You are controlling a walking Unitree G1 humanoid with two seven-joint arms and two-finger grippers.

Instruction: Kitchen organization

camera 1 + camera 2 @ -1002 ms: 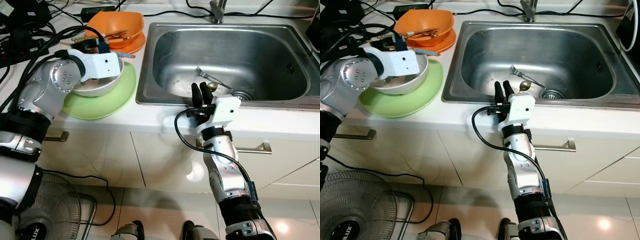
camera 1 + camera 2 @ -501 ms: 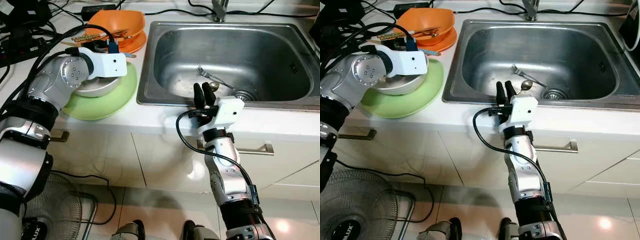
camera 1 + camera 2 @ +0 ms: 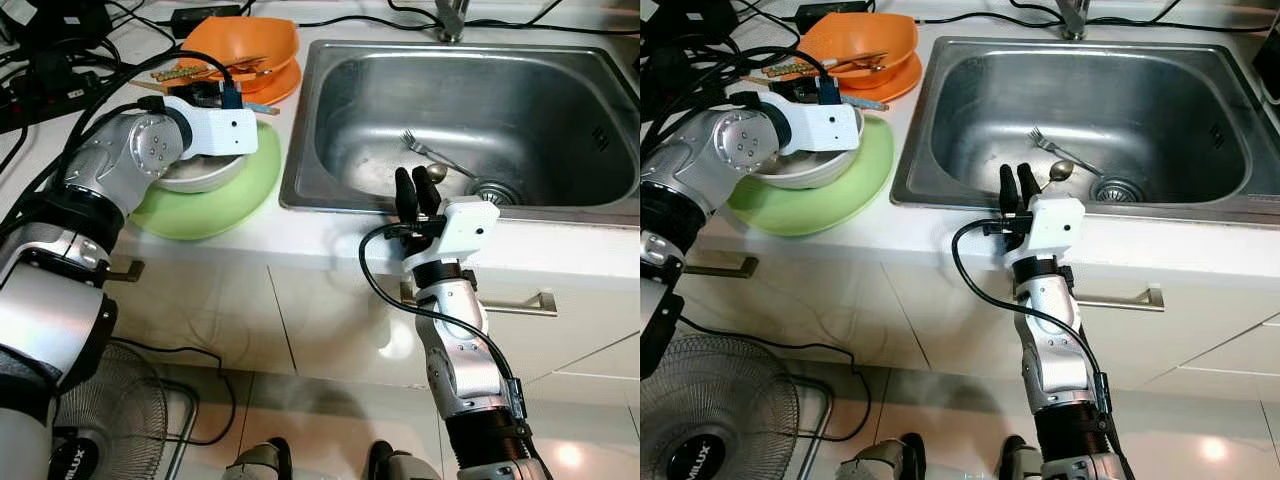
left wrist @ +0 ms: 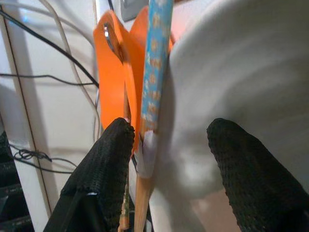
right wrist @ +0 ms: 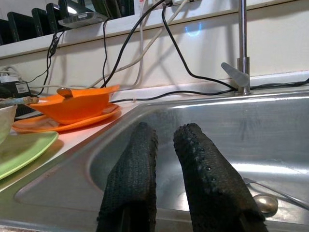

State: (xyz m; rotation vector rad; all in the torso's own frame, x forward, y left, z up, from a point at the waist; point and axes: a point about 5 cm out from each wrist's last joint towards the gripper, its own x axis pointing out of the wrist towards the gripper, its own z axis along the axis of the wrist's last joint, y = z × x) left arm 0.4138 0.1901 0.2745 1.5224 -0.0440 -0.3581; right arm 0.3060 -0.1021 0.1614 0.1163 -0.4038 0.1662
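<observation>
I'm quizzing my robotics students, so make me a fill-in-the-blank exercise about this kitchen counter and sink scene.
1. The fork and spoon lie inside the ______.
2. The white bowl sits on a plate coloured ______.
3. The left end effector has its fingers spread over the rim of the ______ bowl.
4. The bowl at the back of the counter is coloured ______.

Missing words: sink; green; white; orange

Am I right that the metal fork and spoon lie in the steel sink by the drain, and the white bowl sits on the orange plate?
Not quite. The metal fork and spoon do lie in the steel sink by the drain, but the white bowl sits on the light green plate, as the right eye view shows. The orange plate holds an orange bowl.
</observation>
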